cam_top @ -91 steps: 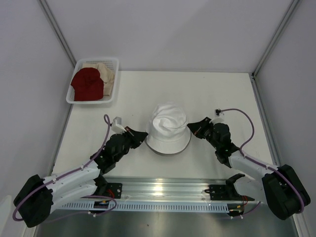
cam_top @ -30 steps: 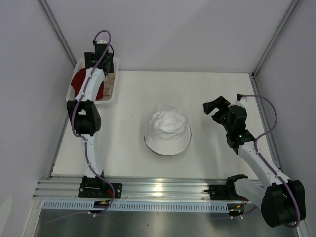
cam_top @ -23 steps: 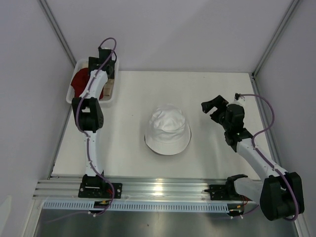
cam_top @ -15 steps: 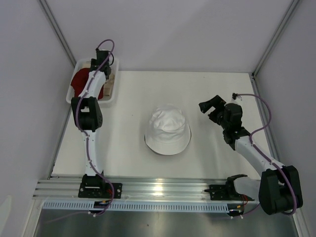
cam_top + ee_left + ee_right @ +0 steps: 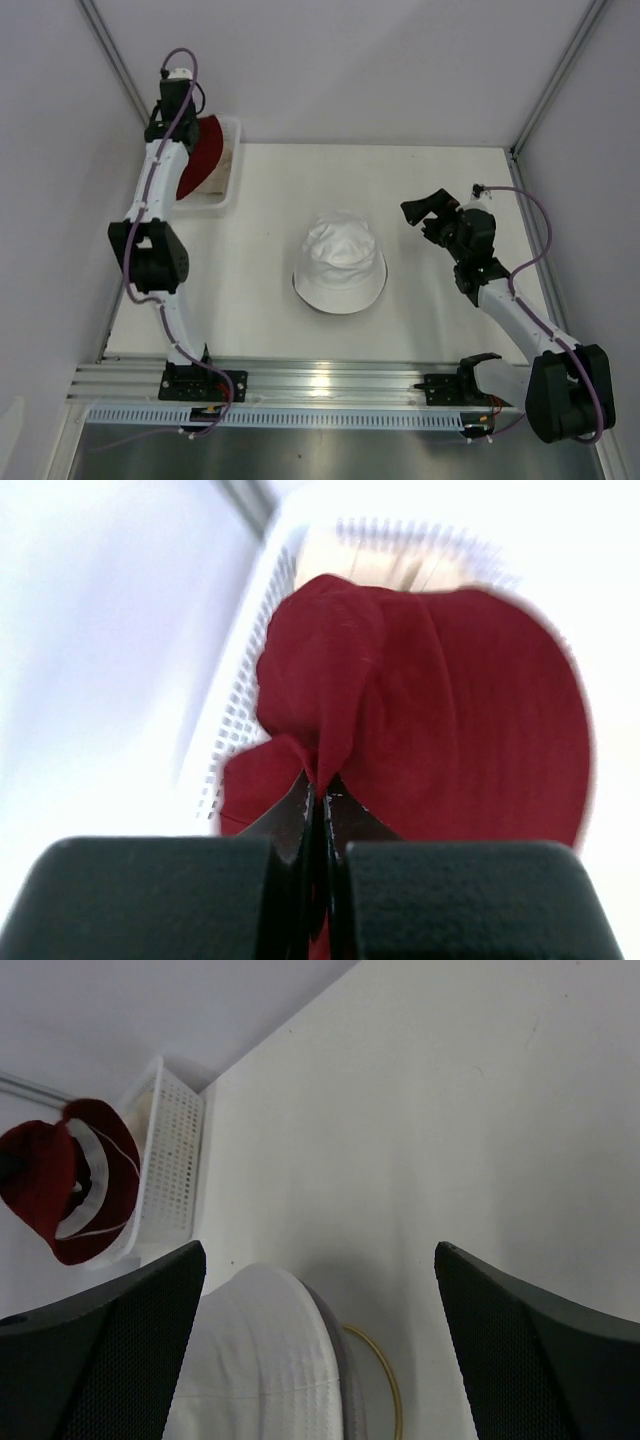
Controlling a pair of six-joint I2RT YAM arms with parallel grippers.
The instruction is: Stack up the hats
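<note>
A white hat [image 5: 340,262] sits mid-table, and in the right wrist view a grey brim [image 5: 352,1360] shows just under the white hat [image 5: 260,1360]. My left gripper [image 5: 178,132] is shut on a fold of the dark red hat [image 5: 203,152], which hangs raised over the basket. In the left wrist view the closed gripper [image 5: 320,788] pinches the dark red hat [image 5: 450,710], with a beige hat [image 5: 370,560] lying in the basket behind it. My right gripper [image 5: 425,212] hovers open to the right of the white hat, holding nothing.
The white mesh basket [image 5: 230,170] stands at the table's back left corner, against the left wall. A thin gold wire ring [image 5: 388,1380] lies on the table under the hats. Grey walls close in the back and both sides.
The left gripper has shut on the dark red hat and lifted it up from the basket, towards the left wall. The right arm drifted slightly left, still open.
</note>
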